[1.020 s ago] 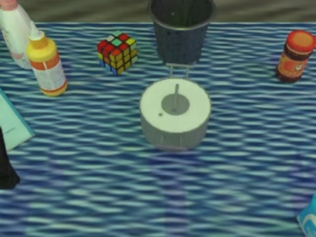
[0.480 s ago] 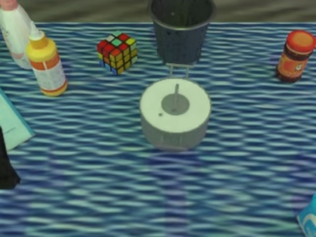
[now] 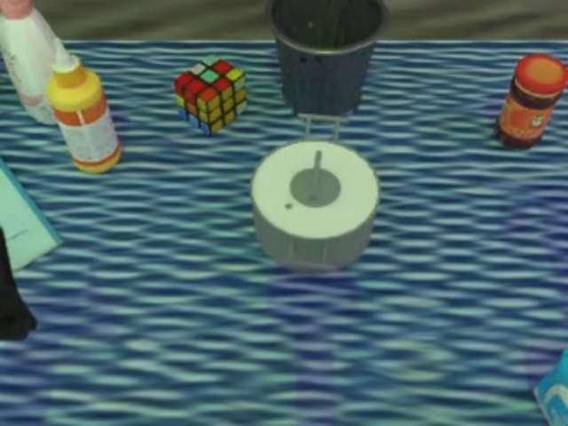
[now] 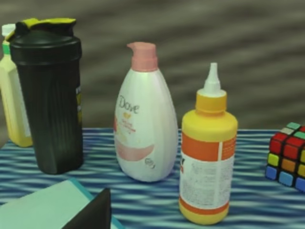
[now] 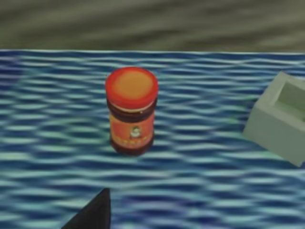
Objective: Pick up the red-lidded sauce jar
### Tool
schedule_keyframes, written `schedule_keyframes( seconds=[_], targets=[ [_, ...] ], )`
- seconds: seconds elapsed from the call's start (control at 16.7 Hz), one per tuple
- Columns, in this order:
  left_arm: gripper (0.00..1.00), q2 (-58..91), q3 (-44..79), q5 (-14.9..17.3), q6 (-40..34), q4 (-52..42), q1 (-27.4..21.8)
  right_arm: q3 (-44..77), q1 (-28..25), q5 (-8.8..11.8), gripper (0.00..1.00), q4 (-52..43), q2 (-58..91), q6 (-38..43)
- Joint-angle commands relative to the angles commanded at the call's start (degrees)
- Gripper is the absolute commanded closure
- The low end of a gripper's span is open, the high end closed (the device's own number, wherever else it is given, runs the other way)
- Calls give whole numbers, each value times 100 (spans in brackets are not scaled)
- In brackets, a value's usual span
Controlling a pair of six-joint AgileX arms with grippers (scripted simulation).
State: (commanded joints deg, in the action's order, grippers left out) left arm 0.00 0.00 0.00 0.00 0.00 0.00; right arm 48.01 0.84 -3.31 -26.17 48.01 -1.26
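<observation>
The red-lidded sauce jar (image 3: 530,99) stands upright at the far right of the blue rippled table, with a dark body and an orange-red label. In the right wrist view the jar (image 5: 131,110) stands alone some way ahead, and only a dark tip of my right gripper (image 5: 93,213) shows at the picture's edge, apart from it. My right arm is outside the top view. My left arm (image 3: 11,302) is parked at the table's left edge, and a dark part of my left gripper (image 4: 93,212) shows in its wrist view.
A Rubik's cube (image 3: 210,94), a dark bin (image 3: 327,53) and a white round drum (image 3: 314,204) sit mid-table. At the left are a yellow-capped bottle (image 3: 82,115), a white pump bottle (image 3: 27,53) and a teal box (image 3: 22,222). A pale box (image 5: 281,119) lies beside the jar.
</observation>
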Motion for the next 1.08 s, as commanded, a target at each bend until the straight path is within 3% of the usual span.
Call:
schedule_keyframes(
  seconds=[0.6, 1.08],
  targets=[
    [0, 0, 0, 0, 0, 0, 0, 5818, -73, 148, 0, -1807, 5116, -244],
    [0, 0, 0, 0, 0, 0, 0, 8360, -179, 431, 0, -3481, 8717, -548]
  ],
)
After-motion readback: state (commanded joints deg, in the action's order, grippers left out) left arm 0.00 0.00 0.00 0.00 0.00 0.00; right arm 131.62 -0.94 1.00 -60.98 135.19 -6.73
